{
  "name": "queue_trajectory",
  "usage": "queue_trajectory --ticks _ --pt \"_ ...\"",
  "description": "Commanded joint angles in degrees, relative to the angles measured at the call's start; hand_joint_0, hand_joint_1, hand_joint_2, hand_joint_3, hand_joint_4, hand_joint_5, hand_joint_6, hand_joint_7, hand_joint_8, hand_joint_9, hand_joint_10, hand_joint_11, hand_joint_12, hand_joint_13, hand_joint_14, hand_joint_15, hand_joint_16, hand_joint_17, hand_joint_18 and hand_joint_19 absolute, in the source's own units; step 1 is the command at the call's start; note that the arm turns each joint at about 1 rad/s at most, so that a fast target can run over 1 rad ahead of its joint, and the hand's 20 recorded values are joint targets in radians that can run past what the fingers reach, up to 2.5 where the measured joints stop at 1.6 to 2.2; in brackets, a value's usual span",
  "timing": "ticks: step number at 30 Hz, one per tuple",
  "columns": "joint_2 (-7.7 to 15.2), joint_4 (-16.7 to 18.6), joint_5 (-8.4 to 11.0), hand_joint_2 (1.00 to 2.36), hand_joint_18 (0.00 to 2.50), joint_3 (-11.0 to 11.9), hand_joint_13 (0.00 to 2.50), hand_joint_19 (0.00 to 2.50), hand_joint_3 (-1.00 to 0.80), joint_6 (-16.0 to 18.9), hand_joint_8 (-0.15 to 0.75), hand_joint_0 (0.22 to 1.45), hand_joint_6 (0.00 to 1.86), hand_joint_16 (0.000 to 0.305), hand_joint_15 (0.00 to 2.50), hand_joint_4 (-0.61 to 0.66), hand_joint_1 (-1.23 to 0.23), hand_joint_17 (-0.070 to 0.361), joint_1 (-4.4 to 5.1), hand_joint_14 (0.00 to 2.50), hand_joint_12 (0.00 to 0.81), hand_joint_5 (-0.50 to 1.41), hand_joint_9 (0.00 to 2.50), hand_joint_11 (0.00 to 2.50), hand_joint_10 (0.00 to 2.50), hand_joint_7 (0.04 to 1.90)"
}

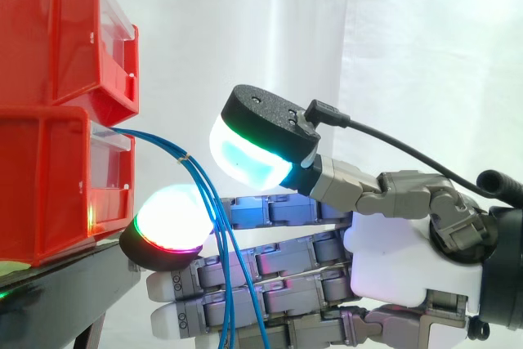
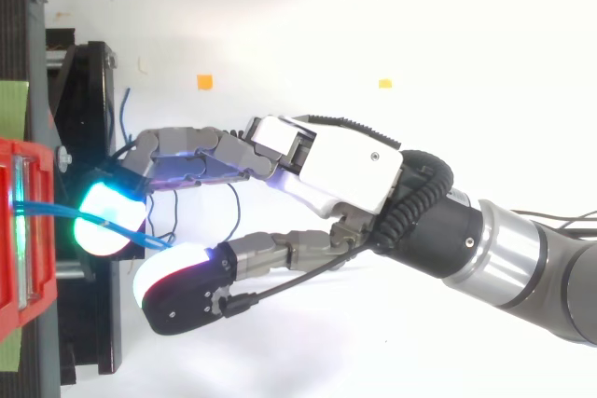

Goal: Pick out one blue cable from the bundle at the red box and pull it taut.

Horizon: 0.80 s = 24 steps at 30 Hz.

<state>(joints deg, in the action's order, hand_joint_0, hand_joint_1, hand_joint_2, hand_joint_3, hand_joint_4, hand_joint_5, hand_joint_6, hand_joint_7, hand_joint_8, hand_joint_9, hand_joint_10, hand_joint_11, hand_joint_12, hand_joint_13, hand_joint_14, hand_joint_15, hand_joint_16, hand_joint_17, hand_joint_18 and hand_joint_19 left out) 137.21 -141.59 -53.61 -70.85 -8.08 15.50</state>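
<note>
A bundle of thin blue cables comes out of the front of the lower red box, is tied together close to the box, and then hangs down past the stand. My hand reaches in from the right with straight fingers. One glowing fingertip sits just under the box front, beside the cables. The thumb pad hovers above and apart from it. In the top view a blue cable runs from the box over a cyan fingertip towards the thumb. Nothing is pinched.
A second red box is stacked on the lower one, and both rest on a black stand. The white curtain hangs behind. The white surface below carries an orange marker and a yellow marker.
</note>
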Motion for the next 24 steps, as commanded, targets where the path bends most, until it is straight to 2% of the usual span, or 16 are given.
queue_trajectory --ticks 1,5,13,24 --pt "-0.01 -0.09 0.0 1.0 0.32 0.19 0.6 0.3 -0.45 -0.01 0.262 0.61 0.5 0.026 0.13 0.33 -0.64 0.06 -0.03 0.01 0.269 -0.14 0.66 0.25 0.01 1.09" --pt "-0.01 -0.09 0.0 1.0 0.32 0.28 0.6 0.3 -0.44 0.17 0.262 0.61 0.5 0.026 0.14 0.32 -0.64 0.059 -0.38 0.0 0.269 -0.14 0.66 0.24 0.01 1.11" --pt "-0.01 -0.09 -0.18 1.01 0.33 0.36 0.6 0.29 -0.41 0.17 0.261 0.63 0.5 0.026 0.13 0.31 -0.64 0.059 -0.29 0.0 0.268 -0.14 0.66 0.24 0.01 1.14" --pt "-0.1 0.18 -0.18 1.01 0.35 0.45 0.62 0.29 -0.42 -0.1 0.261 0.64 0.55 0.026 0.14 0.28 -0.64 0.059 -0.12 0.0 0.268 -0.14 0.67 0.24 0.01 1.07"
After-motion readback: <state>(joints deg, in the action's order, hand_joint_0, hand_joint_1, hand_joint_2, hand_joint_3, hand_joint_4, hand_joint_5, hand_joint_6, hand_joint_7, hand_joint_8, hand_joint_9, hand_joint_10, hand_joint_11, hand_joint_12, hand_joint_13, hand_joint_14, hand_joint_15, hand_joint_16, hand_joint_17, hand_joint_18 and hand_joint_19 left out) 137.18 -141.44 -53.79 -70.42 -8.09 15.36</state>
